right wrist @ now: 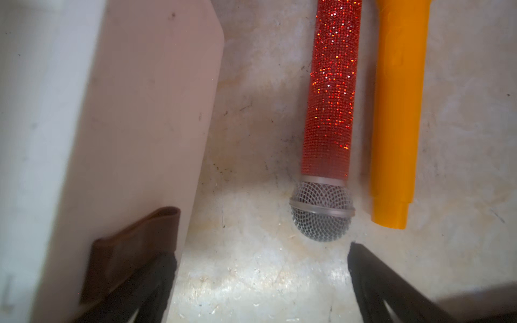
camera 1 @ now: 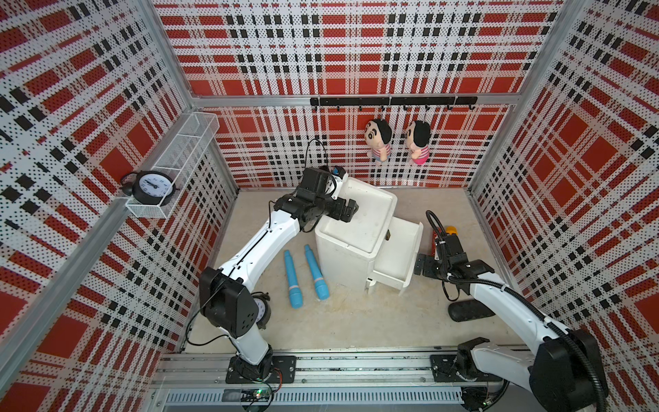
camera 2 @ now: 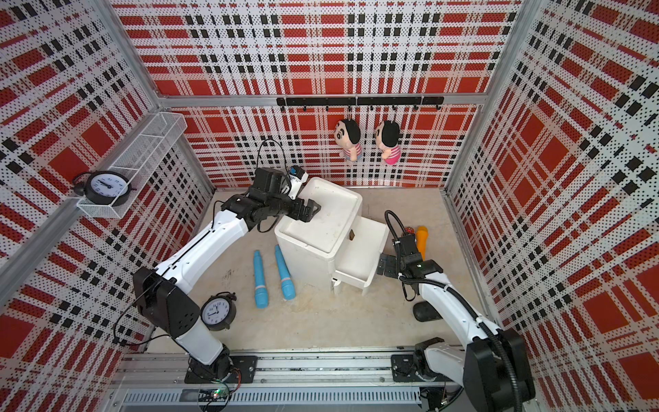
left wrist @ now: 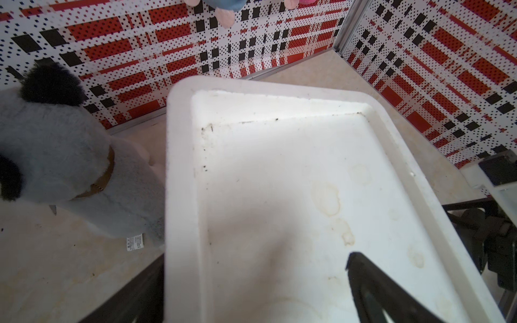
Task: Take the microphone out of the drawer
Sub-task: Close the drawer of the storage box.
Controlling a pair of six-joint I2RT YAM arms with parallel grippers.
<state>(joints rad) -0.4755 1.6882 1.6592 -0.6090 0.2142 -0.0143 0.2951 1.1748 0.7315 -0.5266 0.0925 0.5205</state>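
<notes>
Plaid perforated walls [camera 1: 89,107] box in a scuffed beige floor [camera 1: 356,321]. Two smooth blue mics [camera 1: 316,273] lie on it, left of the cabinet [camera 1: 338,257], a white moulded box with a stained, recessed top. Over that top hangs the left gripper [camera 1: 348,212], jaws spread wide and empty. The drawer [camera 1: 390,265] stands pulled out. Its visible part holds no mic, and the part under the cabinet is hidden.

The right gripper [right wrist: 260,293] is the nearer one, fingers wide apart and holding nothing, one of them by the drawer's brown strap handle [right wrist: 134,246]. The red mic [right wrist: 330,112], with a glittery body and a steel mesh ball, lies on the floor just past those fingers. Its head points toward them and its long axis runs straight away. A plain orange mic [right wrist: 398,112] lies parallel just beside it. The task's mic looks to be already out.
</notes>
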